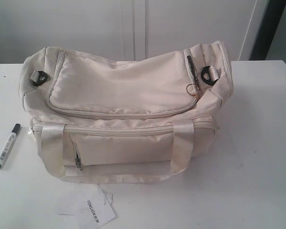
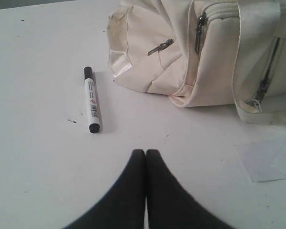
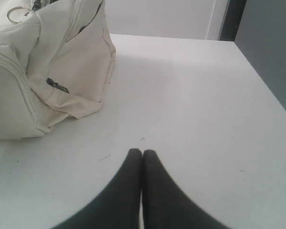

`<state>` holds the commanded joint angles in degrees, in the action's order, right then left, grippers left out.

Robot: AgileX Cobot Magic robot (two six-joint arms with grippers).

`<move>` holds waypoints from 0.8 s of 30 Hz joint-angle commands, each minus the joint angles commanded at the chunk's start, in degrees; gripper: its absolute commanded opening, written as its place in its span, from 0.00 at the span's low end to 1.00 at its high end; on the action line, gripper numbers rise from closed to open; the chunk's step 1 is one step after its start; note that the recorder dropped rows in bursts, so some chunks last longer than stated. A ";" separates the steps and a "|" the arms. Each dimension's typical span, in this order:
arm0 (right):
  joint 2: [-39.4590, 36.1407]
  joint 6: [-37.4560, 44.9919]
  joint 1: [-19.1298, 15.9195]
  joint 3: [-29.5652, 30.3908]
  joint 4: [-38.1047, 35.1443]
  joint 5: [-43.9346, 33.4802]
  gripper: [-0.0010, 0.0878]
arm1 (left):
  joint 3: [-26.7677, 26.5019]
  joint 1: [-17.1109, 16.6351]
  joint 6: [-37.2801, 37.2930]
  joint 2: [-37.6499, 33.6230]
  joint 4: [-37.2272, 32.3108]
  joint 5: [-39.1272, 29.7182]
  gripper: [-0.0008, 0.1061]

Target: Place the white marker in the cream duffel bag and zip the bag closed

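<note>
The cream duffel bag point(image 1: 124, 109) sits in the middle of the white table, its curved top flap lying zipped. A zipper pull with a ring point(image 1: 193, 89) hangs near the bag's right end. The white marker point(image 1: 7, 145) with a black cap lies flat on the table to the left of the bag, apart from it. In the left wrist view the marker point(image 2: 92, 106) lies just ahead of my left gripper point(image 2: 145, 151), whose black fingers are shut with nothing between them. My right gripper point(image 3: 142, 151) is shut and empty over bare table beside the bag's end point(image 3: 47, 67). Neither gripper shows in the exterior view.
A white paper tag point(image 1: 93, 212) with printed text lies on the table in front of the bag. The bag's webbing handles point(image 1: 52, 148) drape down its front over the front pocket. The table's right edge point(image 3: 267, 81) runs well away from the right gripper.
</note>
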<state>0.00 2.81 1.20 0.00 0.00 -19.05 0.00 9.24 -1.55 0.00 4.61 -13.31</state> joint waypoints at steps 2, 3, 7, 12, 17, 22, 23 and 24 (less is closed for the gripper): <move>0.00 0.00 0.00 0.00 0.00 0.00 0.01 | 0.00 0.00 0.00 0.00 0.00 0.00 0.01; 0.00 0.00 0.00 0.00 0.00 -0.14 0.01 | 0.00 0.00 0.00 0.00 0.00 0.00 0.01; 0.00 0.00 0.00 0.00 0.00 -0.14 0.01 | 0.00 0.00 0.00 0.00 0.00 0.00 0.01; 0.00 0.00 0.00 0.00 0.68 5.57 0.01 | 0.00 0.00 0.00 0.00 0.00 0.00 0.01; 0.00 -0.48 0.00 0.00 -0.47 16.50 0.01 | 0.00 0.00 0.00 0.00 0.00 0.00 0.01; 0.00 -1.48 0.00 0.00 -0.58 31.08 0.01 | 0.00 0.00 0.00 0.00 0.00 0.00 0.01; 0.00 -2.81 0.00 0.00 -0.58 33.74 0.01 | 0.00 0.00 0.00 0.00 0.00 0.00 0.01; 0.00 -4.87 0.00 0.00 -0.58 36.79 0.01 | 0.00 0.00 0.00 0.00 0.00 0.00 0.01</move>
<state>0.00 -2.06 1.20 0.00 -0.58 17.74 0.00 9.24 -1.55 0.00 4.61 -13.31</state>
